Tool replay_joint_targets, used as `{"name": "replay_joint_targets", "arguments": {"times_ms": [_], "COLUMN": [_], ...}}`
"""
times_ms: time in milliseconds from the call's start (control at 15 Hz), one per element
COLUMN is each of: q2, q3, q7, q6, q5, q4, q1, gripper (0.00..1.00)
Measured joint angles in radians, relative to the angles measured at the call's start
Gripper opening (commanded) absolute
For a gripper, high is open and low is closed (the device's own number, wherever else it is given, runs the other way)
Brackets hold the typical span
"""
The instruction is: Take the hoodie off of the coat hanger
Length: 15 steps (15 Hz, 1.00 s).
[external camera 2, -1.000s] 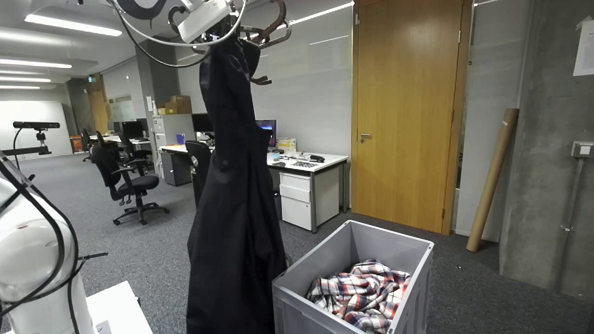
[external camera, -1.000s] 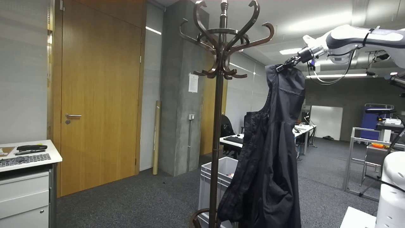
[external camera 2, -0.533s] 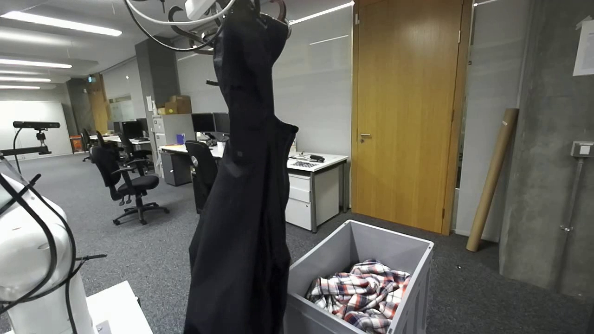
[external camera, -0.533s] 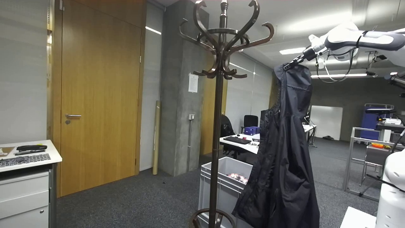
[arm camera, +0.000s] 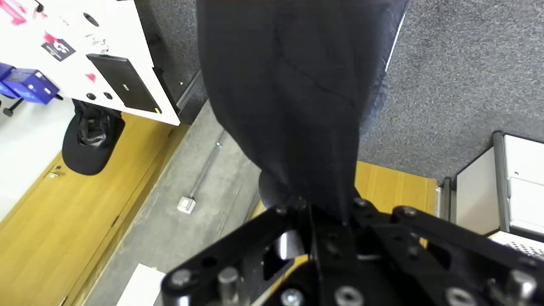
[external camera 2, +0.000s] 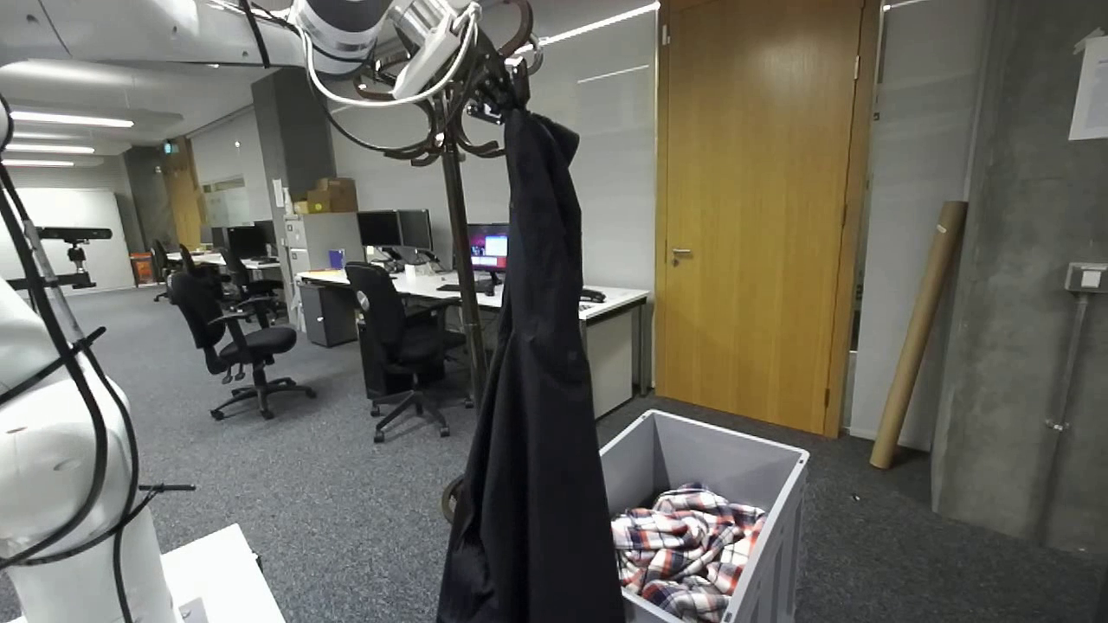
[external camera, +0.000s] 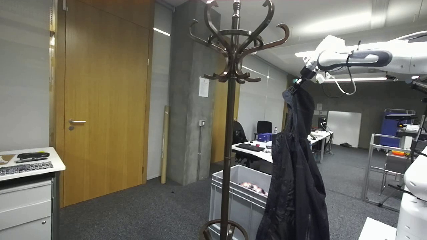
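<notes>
The gripper [external camera: 293,89] pinches the black hoodie [external camera: 293,173] at its top, beside the coat hanger [external camera: 230,116] (the posted notice [external camera: 203,87] is unreadably small).

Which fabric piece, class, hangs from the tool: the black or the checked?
The black hoodie: the tool grips its top and the rest drapes below; the checked cloth lies crumpled in the grey crate.

- The hoodie [external camera: 297,186] is made of matt cloth.
- The coat hanger [external camera: 229,133] is finished in glossy wood.
- The gripper [arm camera: 327,210] is studded with shiny metal.
- The crate [external camera 2: 731,463] is made of smooth plastic.
- Past the right edge of a smooth tabletop [external camera: 55,158], a wooden door [external camera: 106,100] is shown.
</notes>
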Motion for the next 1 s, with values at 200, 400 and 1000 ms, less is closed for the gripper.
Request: {"name": "replay_joint_targets", "arguments": {"times_ms": [200,400,1000], "q2": [0.014,0.009,0.013], "q3": [0.044,0.053,0.05], "q7": [0.095,0.138,0.14], "q6": [0.004,0.021,0.017], "q5": [-0.059,-0.086,-0.085], "q4": [0.0,0.0,-0.008], "q1": [0.001,0.0,0.0], "gripper": [0.02,0.02,0.01]}}
